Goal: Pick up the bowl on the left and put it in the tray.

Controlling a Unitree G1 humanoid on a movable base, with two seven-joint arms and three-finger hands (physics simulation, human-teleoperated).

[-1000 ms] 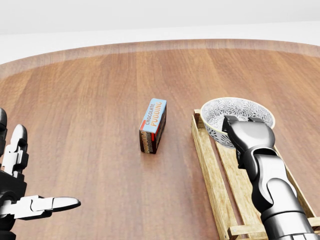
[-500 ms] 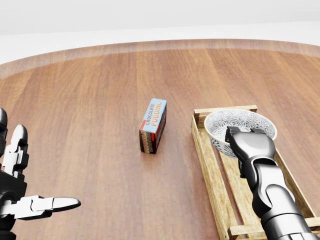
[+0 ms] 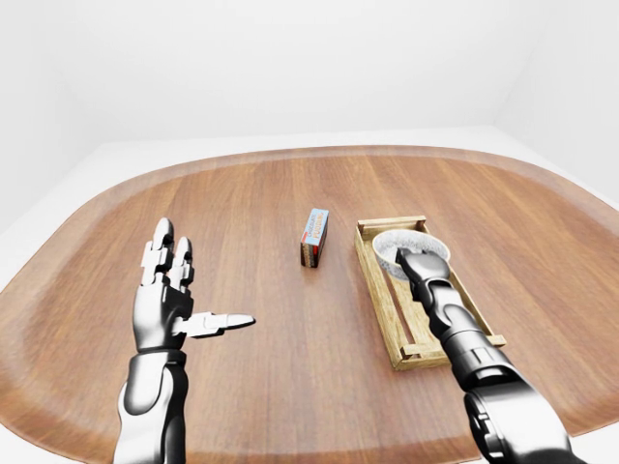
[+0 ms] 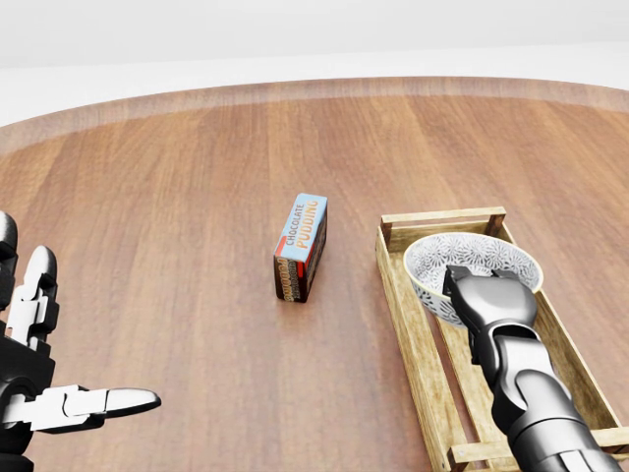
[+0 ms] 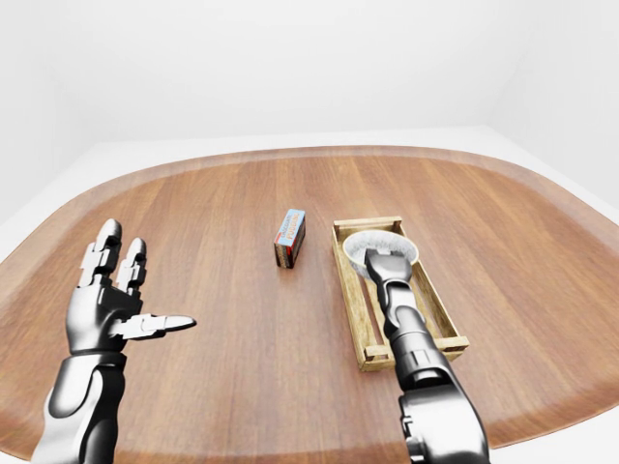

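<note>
A white patterned bowl (image 4: pixel 467 258) is held just above the top end of the wooden slatted tray (image 4: pixel 404 295) at the right of the head view. My right hand (image 4: pixel 487 292) grips the bowl's near rim, fingers closed on it, and hides that edge. The bowl leans slightly over the tray's left rail. My left hand (image 4: pixel 59 393) is at the bottom left of the head view, far from the bowl, fingers spread and open with nothing in it.
A chocolate pudding box (image 4: pixel 301 246) stands on the round wooden table (image 4: pixel 177 197) just left of the tray. The table's curved edge (image 3: pixel 290 155) runs along the top of the views, white floor and walls beyond.
My right hand has brought the bowl down and toward the bottom of the head view, to just above the tray; the tray's top rail now shows above the bowl. The left hand barely moved.
</note>
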